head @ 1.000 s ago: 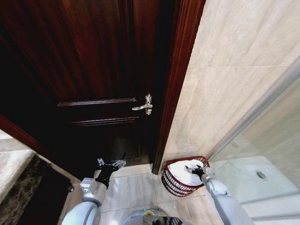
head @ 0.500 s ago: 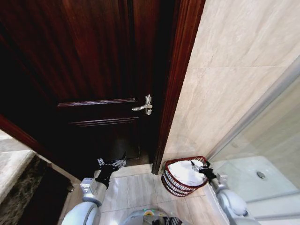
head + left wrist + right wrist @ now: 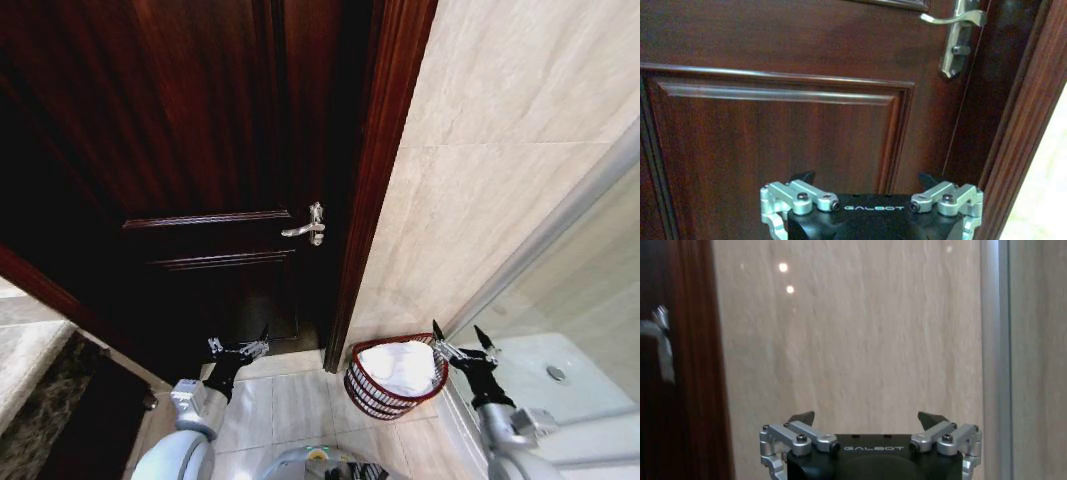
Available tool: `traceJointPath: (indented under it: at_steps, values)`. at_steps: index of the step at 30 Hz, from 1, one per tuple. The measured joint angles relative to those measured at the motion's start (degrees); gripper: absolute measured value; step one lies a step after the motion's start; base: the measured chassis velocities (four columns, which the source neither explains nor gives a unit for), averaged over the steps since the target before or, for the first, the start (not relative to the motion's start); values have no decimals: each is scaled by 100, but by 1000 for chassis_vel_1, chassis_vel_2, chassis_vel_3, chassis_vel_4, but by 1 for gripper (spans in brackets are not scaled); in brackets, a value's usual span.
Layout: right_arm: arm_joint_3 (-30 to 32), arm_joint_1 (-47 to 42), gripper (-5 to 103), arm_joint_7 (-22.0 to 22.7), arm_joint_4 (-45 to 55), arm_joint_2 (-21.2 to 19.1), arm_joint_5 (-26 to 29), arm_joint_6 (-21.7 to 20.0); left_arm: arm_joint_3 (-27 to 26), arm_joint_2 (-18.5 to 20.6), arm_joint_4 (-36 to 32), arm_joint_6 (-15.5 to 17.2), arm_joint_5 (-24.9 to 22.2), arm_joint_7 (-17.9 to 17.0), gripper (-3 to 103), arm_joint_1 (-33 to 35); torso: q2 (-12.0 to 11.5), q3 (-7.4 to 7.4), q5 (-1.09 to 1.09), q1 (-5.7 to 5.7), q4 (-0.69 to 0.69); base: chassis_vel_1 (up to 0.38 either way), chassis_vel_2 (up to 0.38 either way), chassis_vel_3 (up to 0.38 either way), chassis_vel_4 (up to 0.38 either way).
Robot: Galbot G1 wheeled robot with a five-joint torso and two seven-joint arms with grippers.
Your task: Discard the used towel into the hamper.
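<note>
Left tool [image 3: 240, 349], nearest, low over the floor tiles [image 3: 290, 405] in front of the dark wooden door [image 3: 200, 150]; fingers spread apart, nothing between them. In the left wrist view the same tool [image 3: 867, 178] faces the door panel, tips parted.

Right tool [image 3: 459, 340] raised just beside the hamper [image 3: 375, 395] on its shower side, fingers spread wide, empty. Right wrist view: tool [image 3: 867, 417] parted, facing the beige wall tile [image 3: 853, 340].

Hamper stands on the floor at the foot of the door frame [image 3: 375, 200], against the tiled wall. White towel [image 3: 400, 367] lies bunched inside it, filling the top.

Silver door handle [image 3: 308, 227] farther up on the door.
</note>
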Motion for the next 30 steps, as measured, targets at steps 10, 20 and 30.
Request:
traceJointPath:
  at_steps: [10,20,30]
  values:
    - [-298,-300,100,308,338,119,-231,427,0,0,0,0,0,0,100,0,5,3,2,2,0,0,0,0,0]
    - [-417,-286,100,326,431,91,-209,445,0,0,0,0,0,0,100,0,7,5,2,4,0,0,0,0,0]
    - [-419,-273,100,313,421,85,-209,440,0,0,0,0,0,0,100,0,10,6,2,5,0,0,0,0,0]
